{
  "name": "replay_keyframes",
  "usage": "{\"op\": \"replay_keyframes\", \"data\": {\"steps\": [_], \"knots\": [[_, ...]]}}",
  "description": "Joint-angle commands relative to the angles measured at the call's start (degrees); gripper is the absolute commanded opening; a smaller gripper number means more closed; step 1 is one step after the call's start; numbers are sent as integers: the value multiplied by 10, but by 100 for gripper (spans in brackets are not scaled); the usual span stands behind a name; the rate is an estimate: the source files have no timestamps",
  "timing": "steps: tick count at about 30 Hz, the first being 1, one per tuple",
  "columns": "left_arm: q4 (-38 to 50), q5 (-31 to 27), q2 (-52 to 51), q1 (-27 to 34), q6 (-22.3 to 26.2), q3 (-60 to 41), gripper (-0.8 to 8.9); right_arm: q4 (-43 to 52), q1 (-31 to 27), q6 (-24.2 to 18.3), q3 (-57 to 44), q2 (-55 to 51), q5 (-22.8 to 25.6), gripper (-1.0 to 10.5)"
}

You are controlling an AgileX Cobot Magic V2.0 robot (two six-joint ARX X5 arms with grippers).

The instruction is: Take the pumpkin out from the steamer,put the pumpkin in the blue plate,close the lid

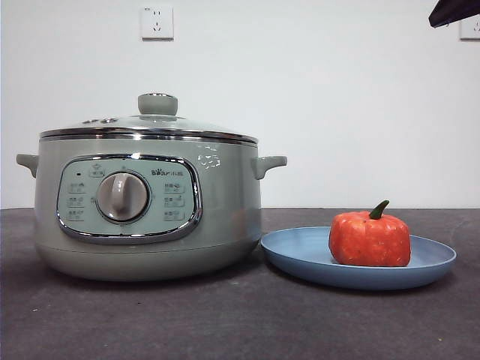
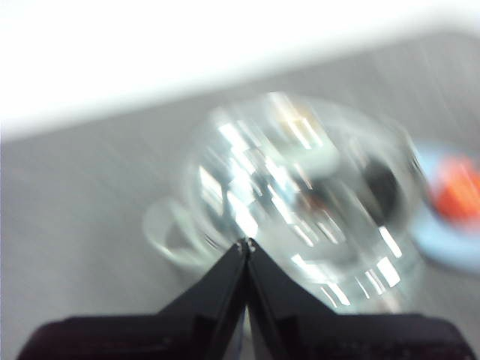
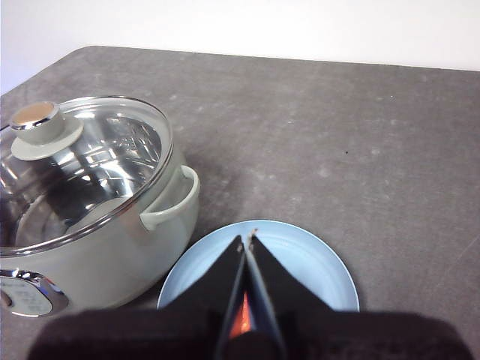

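Note:
The sage-green steamer [image 1: 225, 195] stands at the left with the glass lid [image 1: 150, 126] seated on its rim. To its right the orange pumpkin [image 1: 369, 238] sits upright on the blue plate [image 1: 300, 251]. In the blurred left wrist view my left gripper [image 2: 246, 241] hangs shut and empty over the lid [image 2: 300, 187], with the pumpkin [image 2: 459, 187] off to one side. My right gripper [image 3: 246, 236] is shut and empty above the plate [image 3: 315, 262]. A sliver of pumpkin [image 3: 241, 319] shows between its jaws, and the steamer [image 3: 97, 255] is beside it.
A black arm tip [image 1: 454, 11] shows at the top right corner of the front view. The dark grey table [image 1: 225, 322] runs back to a white wall with two sockets [image 1: 157, 22] [image 1: 470, 28].

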Motion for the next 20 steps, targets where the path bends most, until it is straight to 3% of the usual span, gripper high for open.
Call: {"op": "replay_keyframes", "data": {"steps": [1, 9, 20], "knots": [[44, 11, -50, 47, 6, -50, -3, 3, 1, 5, -4, 0, 2, -16], [160, 20, -171, 179, -8, -243, -3, 3, 1, 5, -4, 0, 2, -16], [229, 26, -221, 227, -9, -387, -3, 3, 1, 5, -4, 0, 2, -16]]}}
